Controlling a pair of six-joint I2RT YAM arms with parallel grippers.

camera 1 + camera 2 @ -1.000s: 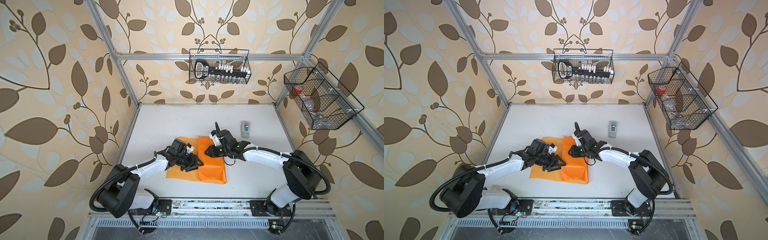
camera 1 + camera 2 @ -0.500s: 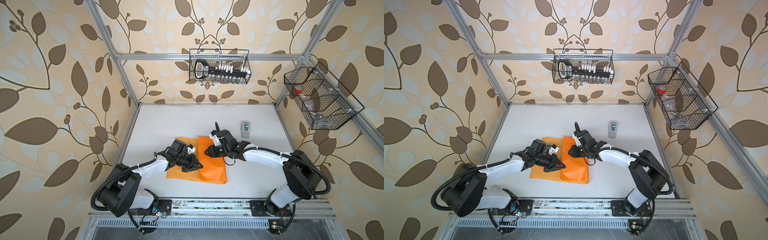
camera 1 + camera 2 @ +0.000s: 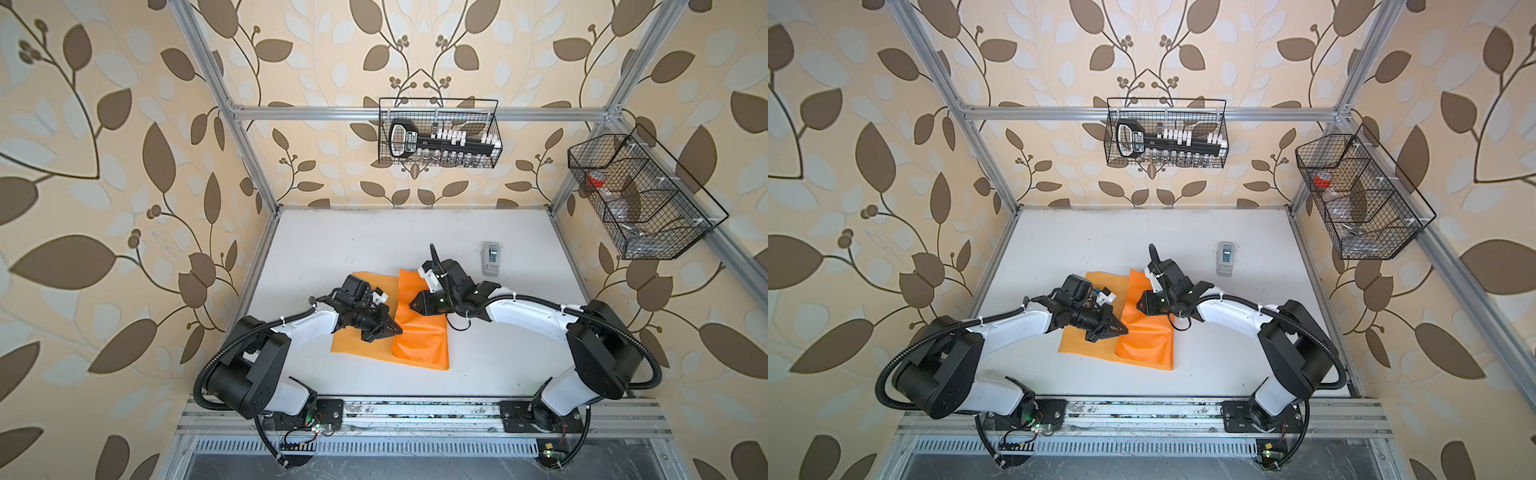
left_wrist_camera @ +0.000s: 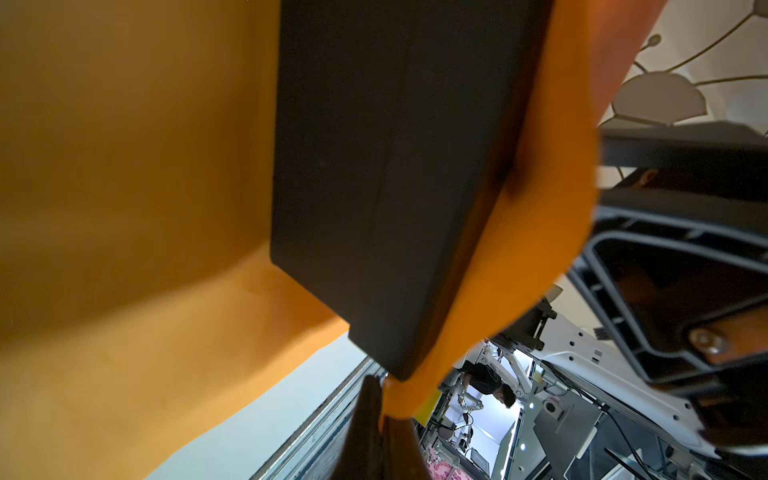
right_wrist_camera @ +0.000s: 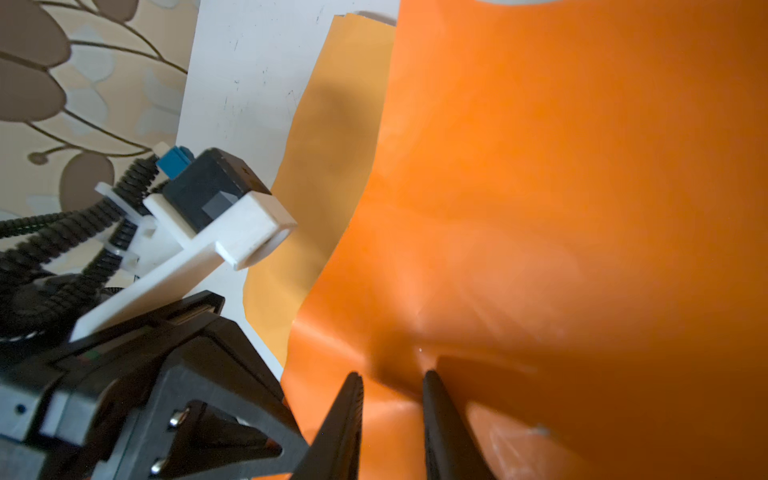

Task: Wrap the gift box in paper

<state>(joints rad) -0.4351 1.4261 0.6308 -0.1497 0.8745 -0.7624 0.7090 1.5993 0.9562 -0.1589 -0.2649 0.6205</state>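
Filling the lower middle of both top views, the white table (image 3: 374,241) carries the paper (image 3: 419,345) at its centre. The sheet's 9 o'clock half lies flat, and its 3 o'clock half is raised into a flap. The gift box (image 4: 374,166) sits under that flap, hidden from above. The left wrist view shows one black side still bare, with orange draped over the far edge.

The left gripper (image 3: 397,330) reaches in from 8 o'clock. A second ago its jaws stood apart beside the flap; now they are pinched tight on the flap's edge (the wrist view shows orange caught between the tips). I judge the flap is now secured for pulling across the bare side, so the wrap is only partly done.

The right gripper (image 5: 392,376) comes from 3 o'clock with its jaws a narrow gap apart. Its tips press the paper onto the box.
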